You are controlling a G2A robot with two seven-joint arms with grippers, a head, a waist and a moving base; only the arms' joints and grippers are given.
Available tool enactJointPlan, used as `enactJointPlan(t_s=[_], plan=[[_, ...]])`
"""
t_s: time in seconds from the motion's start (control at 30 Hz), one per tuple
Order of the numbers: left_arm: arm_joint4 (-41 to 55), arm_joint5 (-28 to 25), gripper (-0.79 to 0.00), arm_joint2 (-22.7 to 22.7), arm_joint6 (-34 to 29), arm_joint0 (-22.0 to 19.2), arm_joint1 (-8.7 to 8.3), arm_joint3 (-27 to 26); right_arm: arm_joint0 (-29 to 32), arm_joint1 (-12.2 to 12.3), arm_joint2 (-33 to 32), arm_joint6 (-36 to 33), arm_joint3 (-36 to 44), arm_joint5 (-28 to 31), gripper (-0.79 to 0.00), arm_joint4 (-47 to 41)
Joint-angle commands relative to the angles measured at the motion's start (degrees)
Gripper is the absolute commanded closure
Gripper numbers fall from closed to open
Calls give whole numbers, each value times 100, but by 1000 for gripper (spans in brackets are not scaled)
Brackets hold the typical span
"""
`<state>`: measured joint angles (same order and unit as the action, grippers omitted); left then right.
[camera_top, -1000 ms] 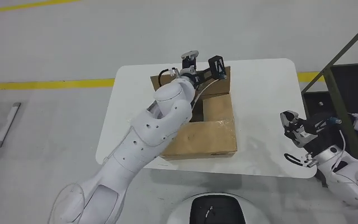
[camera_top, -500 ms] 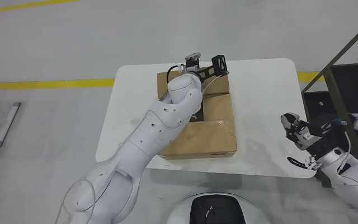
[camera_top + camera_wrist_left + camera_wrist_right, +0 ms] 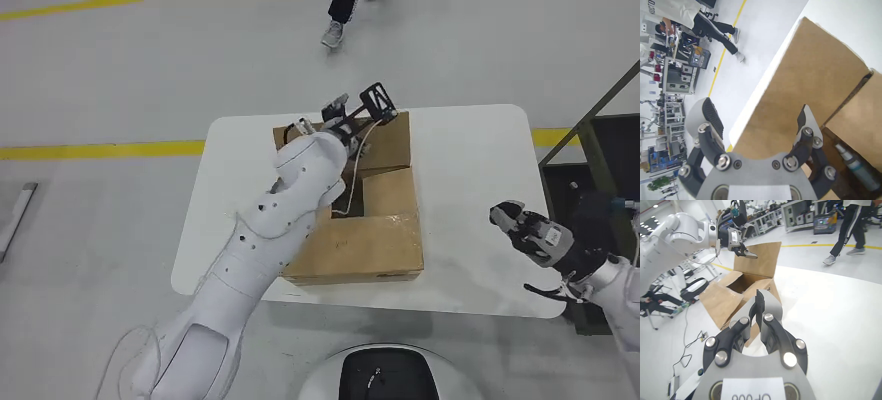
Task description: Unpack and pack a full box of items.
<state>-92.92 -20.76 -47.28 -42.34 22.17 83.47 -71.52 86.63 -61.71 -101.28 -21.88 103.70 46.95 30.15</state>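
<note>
Cardboard box (image 3: pixel 370 235) sits mid-table (image 3: pixel 470 170), partly opened. Its far flap (image 3: pixel 761 256) stands near upright and its near flap (image 3: pixel 375 250) lies roughly flat over most of the top, with a dark opening (image 3: pixel 350 195) between them.

The left gripper (image 3: pixel 755 106) is up at the box's far flap, fingers spread wide with nothing between them. In the right wrist view one fingertip sits at the flap's free top edge, on the opening side. Touching or just off, can't tell. The flap's broad face lies straight ahead of the fingers.

Inside the box, below and to one side of those fingers, lies a tube-like item (image 3: pixel 853 164). Its long axis runs along the inner wall and its narrow end seems to point toward the far flap. It's only partly seen, and the rest of the contents are hidden.

The right gripper (image 3: pixel 759 298) is well apart from the box, off its right side, pads closed together on nothing.

Judgement:
- **Step:** flap-opening; unpacking not yet begun.
- **Nearer arm:** the left, clearly.
- **Next move:** push the far flap outward, away from the opening, then drop into the gap with fingers set across the tube's long axis.
- **Risk:** the flap springs back over the gap.
</note>
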Motion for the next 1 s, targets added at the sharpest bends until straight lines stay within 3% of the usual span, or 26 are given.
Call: enactJointPlan(t_s=[0.0,0.1,0.13,0.2,0.33,0.47,0.63,0.67,0.83,0.9,0.97], plan=[[34,-250,-785,-634,-418,799,-227,-1176,-146,52,75,-426,-89,421,0,-238],[173,-529,-785,-1343,-844,1767,-439,-2430,-308,115,225,-883,-189,731,0,-397],[199,-654,-785,-1518,-941,2054,-492,-2782,-353,126,228,-949,-204,722,-55,-352],[228,-863,-785,-1834,-1097,2539,-580,-3358,-353,126,228,-949,-204,722,0,-352],[472,-800,-785,-2406,-1282,3339,-683,-4169,-353,126,228,-949,-204,722,0,-352],[492,-583,-785,-2756,-1263,3913,-741,-4603,-353,126,228,-949,-204,722,0,-352],[446,-382,-785,-2933,-1033,4185,-771,-4781,-624,128,543,-1066,-329,227,-9,-414],[446,-382,-785,-2933,-1033,4185,-771,-4781,-758,132,637,-1142,-372,136,-126,-396],[446,-382,-785,-2933,-1033,4185,-771,-4781,-1419,120,1193,-1365,-676,-159,-172,-588],[446,-382,-785,-2933,-1033,4185,-771,-4781,-1663,116,1405,-1493,-816,-175,-280,-644],[446,-382,-785,-2933,-1033,4185,-771,-4781,-1892,112,1586,-1606,-960,-197,-234,-631]])
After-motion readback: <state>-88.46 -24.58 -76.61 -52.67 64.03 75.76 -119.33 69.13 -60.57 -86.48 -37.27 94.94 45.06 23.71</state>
